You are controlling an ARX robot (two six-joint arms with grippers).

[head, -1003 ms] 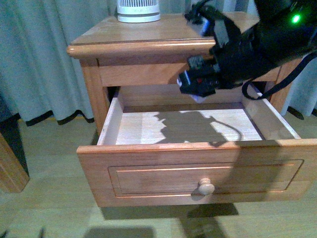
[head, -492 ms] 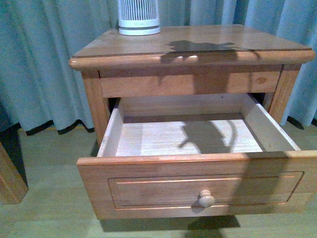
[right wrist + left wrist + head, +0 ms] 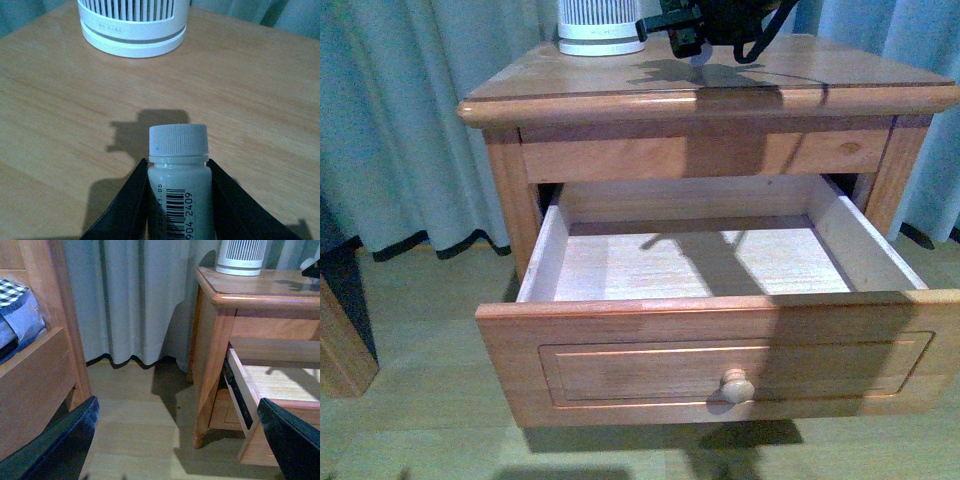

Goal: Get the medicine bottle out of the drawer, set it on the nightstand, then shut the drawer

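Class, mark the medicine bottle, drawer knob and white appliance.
medicine bottle (image 3: 178, 190): right wrist view, its body.
drawer knob (image 3: 737, 385): front view, its front.
white appliance (image 3: 600, 28): front view, its base.

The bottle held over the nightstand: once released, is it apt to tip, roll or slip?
Probably stiff: the bottle shows no denting clamped in the right gripper. A smooth cylinder, it would likely roll if laid sideways on the glossy nightstand. Narrow and taller than wide, it may tip if released tilted.
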